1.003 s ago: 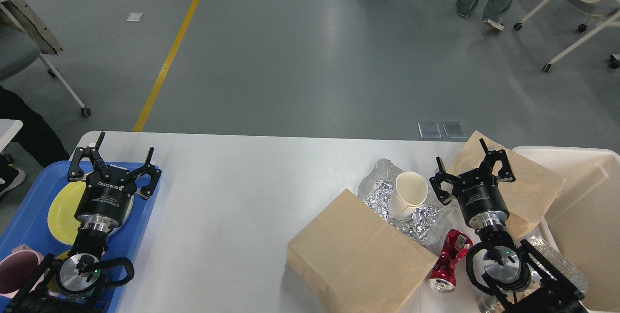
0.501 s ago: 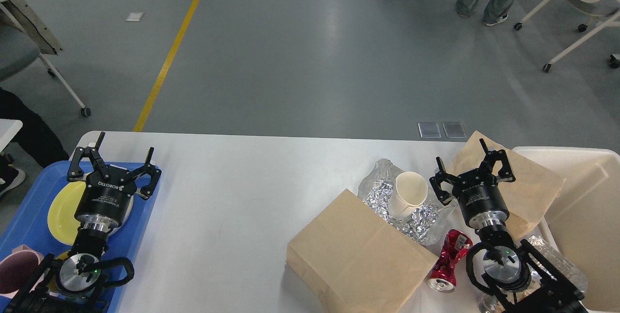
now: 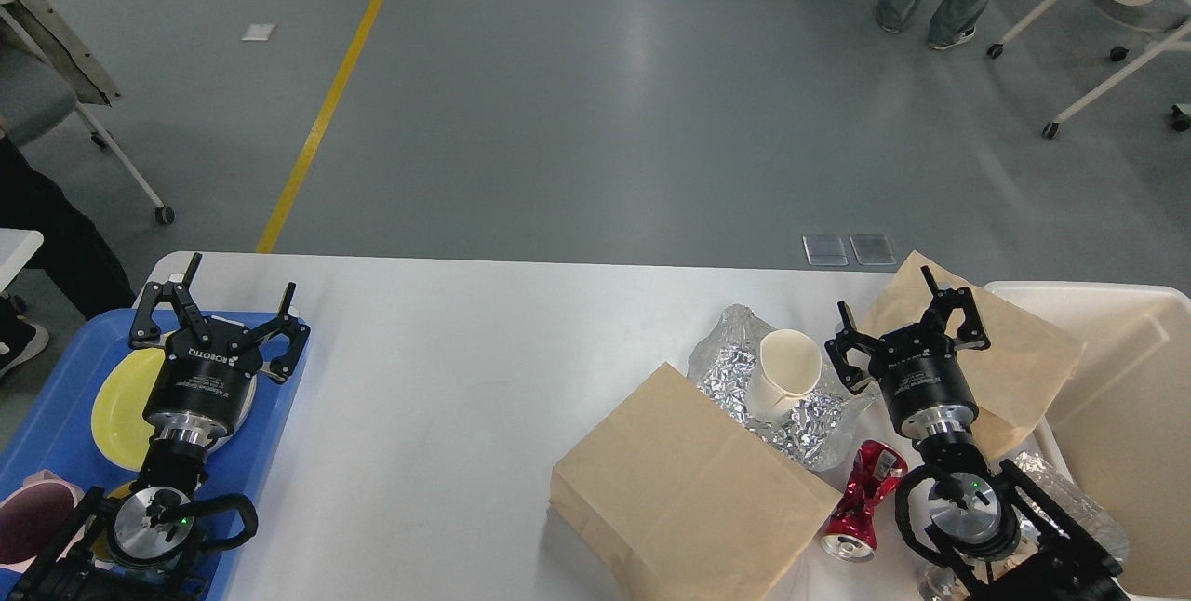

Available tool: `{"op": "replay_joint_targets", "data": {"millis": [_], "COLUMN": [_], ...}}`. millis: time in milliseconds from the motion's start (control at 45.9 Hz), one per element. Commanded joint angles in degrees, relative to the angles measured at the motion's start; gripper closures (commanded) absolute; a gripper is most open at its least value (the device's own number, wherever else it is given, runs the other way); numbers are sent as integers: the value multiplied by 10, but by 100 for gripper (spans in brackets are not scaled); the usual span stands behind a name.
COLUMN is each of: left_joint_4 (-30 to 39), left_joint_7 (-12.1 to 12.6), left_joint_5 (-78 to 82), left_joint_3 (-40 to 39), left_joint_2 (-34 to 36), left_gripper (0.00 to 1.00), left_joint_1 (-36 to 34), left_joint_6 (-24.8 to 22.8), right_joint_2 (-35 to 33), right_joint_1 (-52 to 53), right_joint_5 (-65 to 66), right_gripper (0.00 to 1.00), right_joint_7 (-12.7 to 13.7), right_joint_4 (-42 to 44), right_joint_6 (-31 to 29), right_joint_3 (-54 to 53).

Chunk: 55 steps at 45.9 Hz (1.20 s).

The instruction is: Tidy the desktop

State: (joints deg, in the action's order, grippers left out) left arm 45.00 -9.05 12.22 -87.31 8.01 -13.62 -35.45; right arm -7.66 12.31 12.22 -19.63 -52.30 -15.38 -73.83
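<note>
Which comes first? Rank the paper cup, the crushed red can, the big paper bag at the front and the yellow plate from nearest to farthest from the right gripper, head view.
From the right gripper:
1. Paper cup, just to its left, on the foil.
2. Crushed red can, below it, toward the robot.
3. Big paper bag, lower left; close to the can's rank.
4. Yellow plate, far left, in the blue tray.

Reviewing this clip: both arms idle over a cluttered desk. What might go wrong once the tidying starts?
1. The paper cup stands tilted on crumpled foil; grabbing either may topple the cup.
2. The crushed red can lies close beside the right arm and the front paper bag; the open right gripper could knock it.
3. The open left gripper hangs over the blue tray and yellow plate; lowering may strike the dishes.
</note>
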Motion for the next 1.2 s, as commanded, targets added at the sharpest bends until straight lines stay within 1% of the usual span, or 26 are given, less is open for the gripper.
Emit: {"op": "replay_joint_targets", "data": {"millis": [0, 981, 1177], "left_joint_4": [0, 0, 0], "left_joint_7": [0, 0, 0], "left_joint_5": [0, 0, 0], "left_joint_3": [0, 0, -1], "left_joint_2": [0, 0, 1], "left_gripper": [4, 4, 4], "left_joint_1": [0, 0, 0], "left_joint_6": [0, 0, 0], "right_joint_2": [-1, -1, -34], "right_joint_1": [0, 1, 5], "right_joint_5": [0, 0, 0], "right_gripper": [0, 0, 0], "right_joint_7": [0, -1, -2], "right_joint_4": [0, -8, -12], "right_joint_6": [0, 1, 0], "right_joint_3": [0, -1, -18]}}
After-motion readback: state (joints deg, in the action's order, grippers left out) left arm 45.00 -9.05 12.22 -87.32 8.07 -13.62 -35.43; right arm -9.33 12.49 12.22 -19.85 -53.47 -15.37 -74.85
